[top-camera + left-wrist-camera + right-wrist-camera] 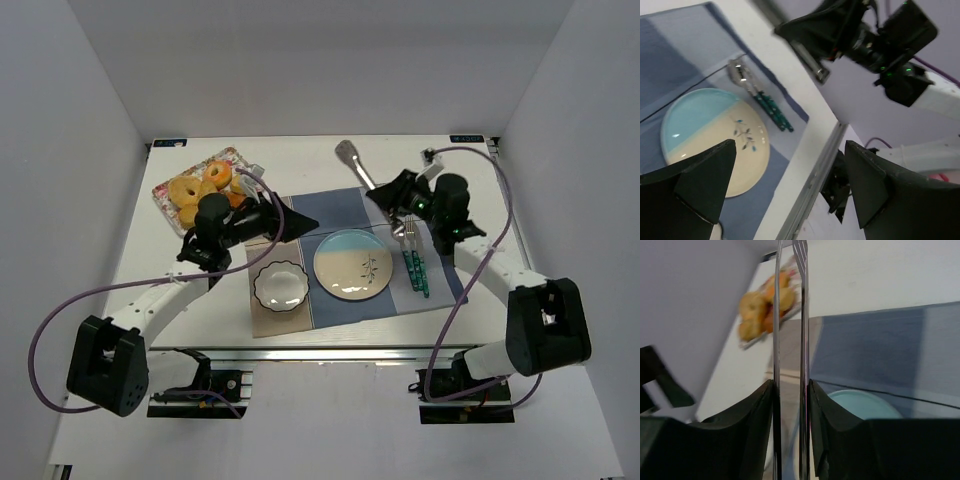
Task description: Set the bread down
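Bread [188, 211] isn't held yet. My right gripper [790, 387] has its jaws narrowed around both arms of the metal tongs [352, 160]; the left gripper [790, 145] gapes wide, empty, beside the plate [352, 265]. The roll lies in the pastry tray [240, 155], upper left. I'd straddle it lengthwise and squeeze gently.

a white tabletop [300, 160] sits in a plain white booth, closed in by a back wall [320, 70] and side walls [60, 150]. a metal rail [330, 352] edges its near side. the light is soft and even.
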`<state>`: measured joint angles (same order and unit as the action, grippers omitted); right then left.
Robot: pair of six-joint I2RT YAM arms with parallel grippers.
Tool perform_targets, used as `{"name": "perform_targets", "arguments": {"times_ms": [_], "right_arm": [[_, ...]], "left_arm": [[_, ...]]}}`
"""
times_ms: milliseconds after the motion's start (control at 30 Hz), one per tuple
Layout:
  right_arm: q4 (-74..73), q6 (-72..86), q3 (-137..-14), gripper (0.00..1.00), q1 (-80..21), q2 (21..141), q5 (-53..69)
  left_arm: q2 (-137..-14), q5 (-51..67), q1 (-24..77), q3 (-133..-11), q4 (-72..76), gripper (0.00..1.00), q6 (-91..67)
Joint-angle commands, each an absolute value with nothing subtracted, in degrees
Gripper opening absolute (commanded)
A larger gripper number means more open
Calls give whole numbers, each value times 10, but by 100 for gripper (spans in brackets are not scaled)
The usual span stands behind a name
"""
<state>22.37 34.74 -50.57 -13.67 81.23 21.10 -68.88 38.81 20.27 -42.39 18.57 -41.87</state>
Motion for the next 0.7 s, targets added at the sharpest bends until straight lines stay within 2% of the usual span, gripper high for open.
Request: {"name": "perform_targets", "arguments": {"times_ms": [0, 33, 167, 367, 533, 667], "right_arm": [[445, 479, -438, 38, -181, 774, 263], [521, 499, -420, 38, -201, 769, 266], [628, 566, -350, 40, -248, 733, 199], [697, 588, -323, 40, -304, 719, 196], [678, 624, -306, 40, -326, 718, 100], [596, 592, -336, 43, -352, 714, 48]], "left_arm": [[-697, 408, 246, -413, 292, 98, -425], [-700, 398, 249, -411, 297, 98, -427], [-718, 393, 254, -375, 391, 98, -474], [-738, 359, 257, -323, 525, 98, -528], [-769, 387, 272, -287, 697, 98, -585], [-787, 407, 308, -299, 738, 98, -570]]}}
